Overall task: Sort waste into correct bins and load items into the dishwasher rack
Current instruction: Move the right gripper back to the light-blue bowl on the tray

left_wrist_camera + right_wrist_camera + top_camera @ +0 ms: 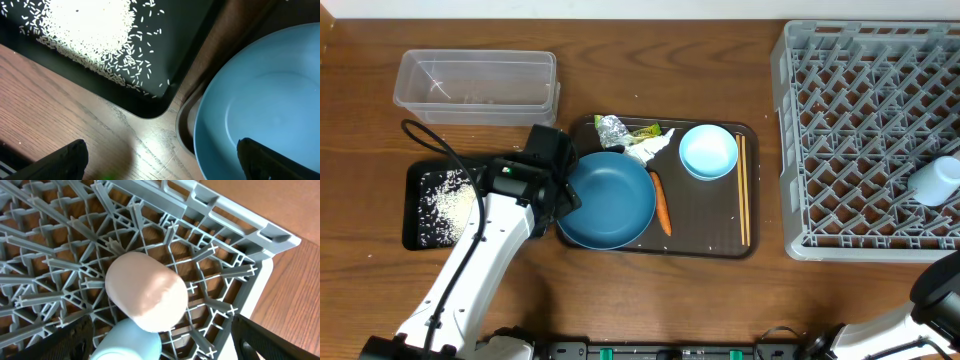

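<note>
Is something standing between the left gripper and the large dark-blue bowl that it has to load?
Nothing visible does. The left gripper is open right at the left rim of the large dark-blue bowl. In the wrist view that rim lies between its jaws, with no other thing there.

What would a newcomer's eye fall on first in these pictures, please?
The big grey rack fills the right side, a pale-blue cup resting in it near its right edge. Centrally, a dark-blue bowl sits on the brown tray, and white rice lies heaped in the black tray at left.
</note>
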`<state>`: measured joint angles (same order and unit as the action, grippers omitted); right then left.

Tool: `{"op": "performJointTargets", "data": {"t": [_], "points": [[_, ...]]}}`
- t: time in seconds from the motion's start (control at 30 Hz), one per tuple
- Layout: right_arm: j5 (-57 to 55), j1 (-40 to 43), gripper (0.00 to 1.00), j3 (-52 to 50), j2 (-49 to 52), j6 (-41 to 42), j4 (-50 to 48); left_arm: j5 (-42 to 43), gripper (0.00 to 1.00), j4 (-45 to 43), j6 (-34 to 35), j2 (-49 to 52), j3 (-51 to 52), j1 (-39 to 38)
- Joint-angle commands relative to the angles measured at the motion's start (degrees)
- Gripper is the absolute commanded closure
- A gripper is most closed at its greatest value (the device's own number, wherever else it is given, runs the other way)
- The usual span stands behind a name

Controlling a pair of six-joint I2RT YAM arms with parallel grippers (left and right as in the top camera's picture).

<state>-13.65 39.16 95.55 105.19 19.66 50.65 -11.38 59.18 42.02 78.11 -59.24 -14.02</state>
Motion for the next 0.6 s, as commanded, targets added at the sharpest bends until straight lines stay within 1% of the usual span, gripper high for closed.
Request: {"op": "performJointTargets", "data": {"t": [0.0,0.1,0.2,0.33,0.47,0.53,0.57], "points": [[3.28,-0.22,0.14,0.46,-0.52,-0.44,0.55,-1.14,0.02,0.24,0.5,-0.7,-1.09,0.24],[9.27,-1.46,0.18,0.46,-1.86,0.09,0.42,-1.14,0.02,0.24,0.5,-0.7,-1.09,0.24],[12.96,-4.07,0.19,0.46,-4.07,0.26,0.04,-1.14,0.02,0.24,0.5,-0.7,-1.09,0.24],[16.79,-10.43,0.2,0.46,-7.37,0.22,0.02,-1.14,0.02,0.24,0.5,-0.7,-1.09,0.24],[26.62,-18.69,0.27,0.44,-8.24,0.24,0.04,-1.14,0.02,0.24,0.5,-0.7,-1.09,0.24],[28.26,-23.52,0.31,0.26,-7.93,0.22,0.15,-1.14,0.02,0.24,0.5,-0.7,-1.09,0.24],[27.98,-26.36,0.35,0.24,-7.65,0.11,0.15,-1.14,0.02,0.24,0.5,-0.7,-1.09,0.24]]}}
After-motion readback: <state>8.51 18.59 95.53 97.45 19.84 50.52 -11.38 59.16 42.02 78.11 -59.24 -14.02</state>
